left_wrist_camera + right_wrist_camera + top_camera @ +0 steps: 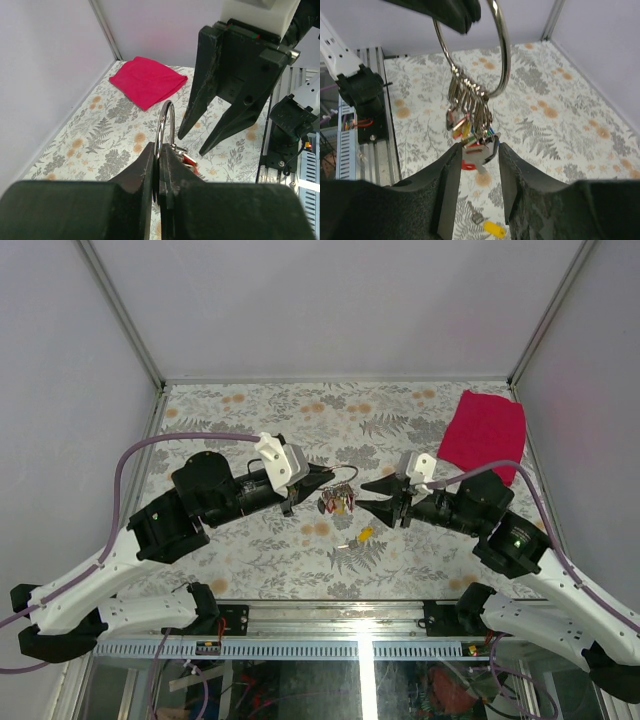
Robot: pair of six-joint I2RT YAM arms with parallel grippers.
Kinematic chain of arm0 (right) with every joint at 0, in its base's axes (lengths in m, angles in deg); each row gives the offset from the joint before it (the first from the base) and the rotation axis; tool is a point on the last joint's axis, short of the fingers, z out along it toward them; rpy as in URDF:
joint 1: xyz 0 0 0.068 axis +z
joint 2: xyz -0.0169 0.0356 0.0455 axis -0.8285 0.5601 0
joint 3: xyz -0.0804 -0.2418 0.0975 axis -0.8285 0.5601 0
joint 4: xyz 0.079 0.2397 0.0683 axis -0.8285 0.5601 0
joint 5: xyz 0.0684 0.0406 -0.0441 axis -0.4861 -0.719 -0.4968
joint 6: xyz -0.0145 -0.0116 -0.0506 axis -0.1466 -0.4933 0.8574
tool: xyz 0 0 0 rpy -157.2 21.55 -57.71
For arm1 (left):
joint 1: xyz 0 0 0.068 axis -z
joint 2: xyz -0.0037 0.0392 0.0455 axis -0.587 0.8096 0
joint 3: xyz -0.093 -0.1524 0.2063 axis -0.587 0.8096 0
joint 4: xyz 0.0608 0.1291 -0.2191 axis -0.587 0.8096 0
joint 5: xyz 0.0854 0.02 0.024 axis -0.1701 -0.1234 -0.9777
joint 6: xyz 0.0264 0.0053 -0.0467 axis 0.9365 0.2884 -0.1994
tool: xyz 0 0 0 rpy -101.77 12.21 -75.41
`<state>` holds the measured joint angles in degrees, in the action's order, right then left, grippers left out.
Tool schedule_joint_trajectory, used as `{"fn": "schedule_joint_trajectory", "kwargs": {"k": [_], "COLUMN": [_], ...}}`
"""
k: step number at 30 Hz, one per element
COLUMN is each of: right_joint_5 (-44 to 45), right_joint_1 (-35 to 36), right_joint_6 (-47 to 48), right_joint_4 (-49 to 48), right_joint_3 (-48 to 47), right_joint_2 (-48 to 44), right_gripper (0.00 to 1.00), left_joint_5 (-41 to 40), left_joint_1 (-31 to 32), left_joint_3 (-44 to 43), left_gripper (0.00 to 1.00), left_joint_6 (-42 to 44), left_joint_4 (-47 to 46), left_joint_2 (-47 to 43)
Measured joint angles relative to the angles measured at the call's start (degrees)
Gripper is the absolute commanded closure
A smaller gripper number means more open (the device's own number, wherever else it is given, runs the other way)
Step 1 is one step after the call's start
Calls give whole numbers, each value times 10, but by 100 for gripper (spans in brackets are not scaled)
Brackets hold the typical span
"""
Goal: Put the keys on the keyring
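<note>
My left gripper point(325, 476) is shut on the keyring point(166, 121), a large silver loop held up above the table. A bunch of keys point(468, 119) with red, yellow, green and blue heads hangs from the keyring point(496, 55). My right gripper point(477, 154) faces it from the right, jaws open. Its fingertips stand just to the right of the lowest key heads of the bunch point(337, 502). One loose key with a yellow tag point(365, 534) lies on the table below, and it shows again point(492, 228) between my right fingers.
A red cloth point(485, 432) lies folded at the back right corner of the floral table point(250, 415). Grey walls close the table on three sides. The metal rail point(330, 648) and the arm bases run along the near edge.
</note>
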<state>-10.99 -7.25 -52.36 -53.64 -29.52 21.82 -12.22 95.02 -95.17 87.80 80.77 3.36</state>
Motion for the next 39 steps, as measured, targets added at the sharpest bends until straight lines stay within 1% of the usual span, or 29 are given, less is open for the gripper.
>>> {"fn": "schedule_joint_trajectory", "kwargs": {"k": [5,15,21,28,32,37,39], "right_joint_5": [-13,-23,-27,-16,-2,13,15], "right_joint_1": [0,0,0,0,0,0,0], "right_joint_6": [-5,-13,-15,-16,-15,-15,-14], "right_joint_4": [-53,-82,-82,-80,-80,-79,-79], "right_joint_3": [1,1,1,1,1,1,1], "right_joint_2": [-1,11,16,14,6,-4,-5], "right_gripper": [55,61,69,76,78,78,74], "left_joint_5": [10,23,26,29,29,30,30], "left_joint_1": [0,0,0,0,0,0,0], "left_joint_3": [0,0,0,0,0,0,0], "left_gripper": [100,100,100,100,100,100,100], "left_joint_6": [-3,-5,-7,-7,-8,-8,-8], "left_joint_4": [0,0,0,0,0,0,0], "left_joint_2": [0,0,0,1,3,3,4]}}
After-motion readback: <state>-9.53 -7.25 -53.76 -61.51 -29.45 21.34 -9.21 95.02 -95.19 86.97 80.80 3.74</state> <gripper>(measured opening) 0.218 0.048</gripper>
